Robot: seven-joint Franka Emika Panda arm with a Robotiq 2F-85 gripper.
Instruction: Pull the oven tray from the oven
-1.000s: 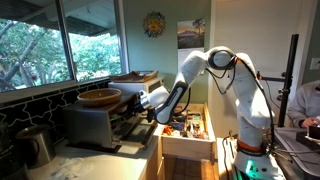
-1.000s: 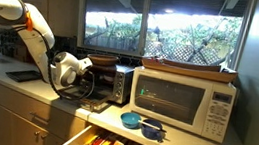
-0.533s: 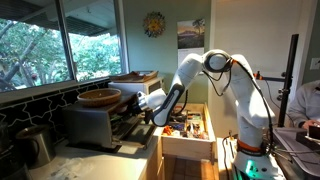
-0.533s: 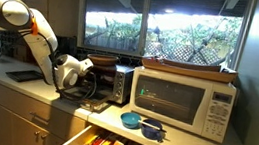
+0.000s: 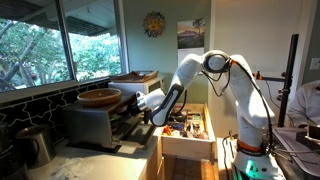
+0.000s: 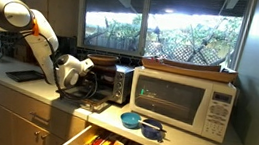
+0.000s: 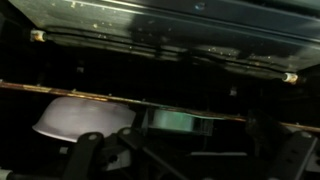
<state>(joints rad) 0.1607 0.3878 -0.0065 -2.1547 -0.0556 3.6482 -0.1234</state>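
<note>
**Gripper** point(image 5: 144, 105): at the mouth of the oven point(image 5: 92, 126), just above the lowered door point(image 6: 93, 102). In the wrist view two dim fingers point(image 7: 88, 152) sit at the lower corners with a clear gap between them. The jaws read as spread wide and hold nothing.

**Oven tray** point(image 7: 150, 103): judged to be the thin edge that crosses the dark cavity below the heating rod point(image 7: 160, 47). It lies inside the oven, beyond the fingertips, and is not gripped. The cavity is too dark to tell tray from rack with certainty.

**Hazards, as judged:**
- The jaws could close on the rack wire or on air, because the tray lip is thin and dark.
- A shallow pinch could slip off the lip during the pull.
- A pull that is off-axis could jam the tray in its guides and drag the whole oven forward. That would unsettle the wooden bowl point(image 5: 100, 97) on its roof.
- A tray that comes fully free could tip over the door edge toward the open drawer point(image 5: 186, 135) below.
- The fingers could strike the door if the approach is too low.

**Change:**
- Against one second ago, the arm's upper links have shifted slightly toward the oven in both exterior views.
- Against half a second ago, no change is visible.
- The gripper stays at the oven mouth throughout.
</note>
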